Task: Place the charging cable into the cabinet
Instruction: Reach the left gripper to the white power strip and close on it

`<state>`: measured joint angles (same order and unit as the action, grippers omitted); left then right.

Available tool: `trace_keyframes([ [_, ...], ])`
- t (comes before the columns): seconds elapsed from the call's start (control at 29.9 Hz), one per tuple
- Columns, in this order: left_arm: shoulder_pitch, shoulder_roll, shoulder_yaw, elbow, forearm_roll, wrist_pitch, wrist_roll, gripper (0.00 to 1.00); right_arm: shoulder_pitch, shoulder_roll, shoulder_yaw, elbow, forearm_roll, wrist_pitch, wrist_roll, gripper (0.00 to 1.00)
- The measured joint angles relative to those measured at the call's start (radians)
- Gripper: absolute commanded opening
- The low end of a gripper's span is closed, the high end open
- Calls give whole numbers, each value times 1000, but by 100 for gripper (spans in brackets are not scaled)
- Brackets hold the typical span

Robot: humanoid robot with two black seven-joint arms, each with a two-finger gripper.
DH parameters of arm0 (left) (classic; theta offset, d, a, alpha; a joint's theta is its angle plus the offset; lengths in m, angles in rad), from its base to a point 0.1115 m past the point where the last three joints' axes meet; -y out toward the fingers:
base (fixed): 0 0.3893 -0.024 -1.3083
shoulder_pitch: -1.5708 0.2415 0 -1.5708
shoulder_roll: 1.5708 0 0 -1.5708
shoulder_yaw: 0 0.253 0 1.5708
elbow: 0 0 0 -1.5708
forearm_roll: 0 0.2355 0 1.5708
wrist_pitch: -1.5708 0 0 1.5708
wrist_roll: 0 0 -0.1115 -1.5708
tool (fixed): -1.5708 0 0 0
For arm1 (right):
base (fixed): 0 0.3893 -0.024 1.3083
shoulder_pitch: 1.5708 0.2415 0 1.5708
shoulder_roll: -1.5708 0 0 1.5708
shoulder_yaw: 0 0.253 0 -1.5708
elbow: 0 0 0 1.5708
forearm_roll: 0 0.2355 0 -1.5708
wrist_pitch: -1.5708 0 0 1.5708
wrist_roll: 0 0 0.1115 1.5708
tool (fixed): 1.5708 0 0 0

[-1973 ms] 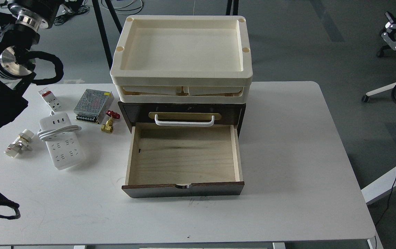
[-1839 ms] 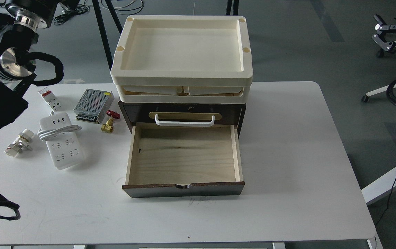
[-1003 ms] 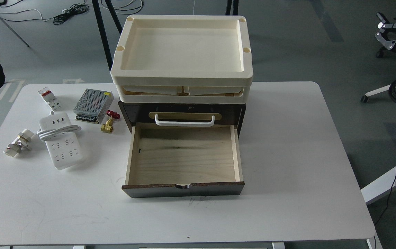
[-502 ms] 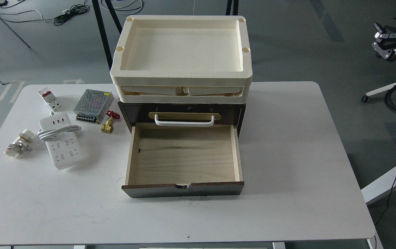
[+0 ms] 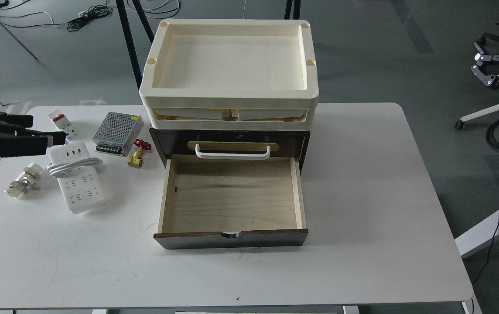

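Both grippers [image 5: 35,135] [image 5: 487,69] empty

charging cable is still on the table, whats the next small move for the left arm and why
Probably bring the left gripper forward and down over the charging cable, ready to close on it. The strip lies untouched on the table, just past the fingertips, and the lower drawer of the cabinet already stands pulled out and bare, so only the pickup remains.

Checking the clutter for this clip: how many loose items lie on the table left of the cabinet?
5: charging cable, small white block with red switch, metal power supply box, red-handled brass valve, white-capped fitting at the far left. Left gripper may hide more.
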<state>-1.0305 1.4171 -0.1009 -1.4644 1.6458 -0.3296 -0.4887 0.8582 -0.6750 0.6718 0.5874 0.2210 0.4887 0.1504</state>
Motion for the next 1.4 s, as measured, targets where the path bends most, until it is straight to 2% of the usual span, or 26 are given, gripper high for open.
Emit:
trace_keyframes([
  [0.1,13,-35,91,25,16,146,0,99,-4,4,0,-1,0,0,2,100],
  [0.2,25,-121,136,74,20,208,0,99,-7,11,0,-1,0,0,2,100],
  [0.57,25,-527,315,579,118,222,0,96,-20,19,0,-7,0,0,2,100],
  [0.74,26,-667,380,777,127,227,0,95,-29,19,-1,-6,0,0,2,100],
  [1.0,25,-705,391,905,146,245,0,92,-40,19,-1,-6,0,0,2,100],
  [1.07,26,-711,392,931,165,252,0,86,-40,21,-1,-6,0,0,2,100],
  [1.4,57,-771,393,1001,176,288,0,78,-40,23,-2,-6,0,0,2,100],
])
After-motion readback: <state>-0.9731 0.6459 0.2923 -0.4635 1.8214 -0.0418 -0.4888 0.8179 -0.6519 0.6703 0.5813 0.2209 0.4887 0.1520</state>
